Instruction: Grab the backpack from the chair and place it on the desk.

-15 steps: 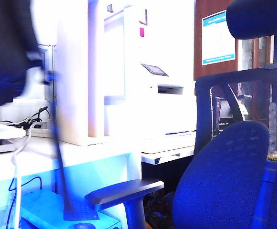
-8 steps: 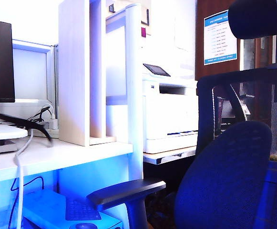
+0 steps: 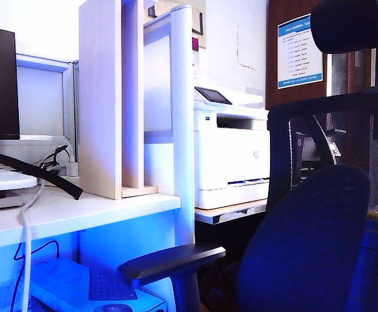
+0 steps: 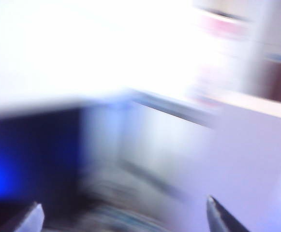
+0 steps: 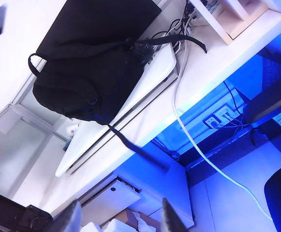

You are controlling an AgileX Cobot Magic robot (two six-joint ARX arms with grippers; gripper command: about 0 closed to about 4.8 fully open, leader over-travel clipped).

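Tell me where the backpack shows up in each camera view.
Exterior view: only a dark strap trails over the desk at left.
Left wrist view: too blurred to tell.
Right wrist view: backpack lies on the desk, beyond the right gripper.
Shared landmark: that strap.

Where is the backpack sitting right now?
In the right wrist view the backpack lies on the desk, atop a flat white device in front of the dark monitor; the exterior view shows only one strap at far left.

Left gripper (image 4: 122, 212) fingers spread wide, empty; right gripper (image 5: 119, 217) fingers apart, empty
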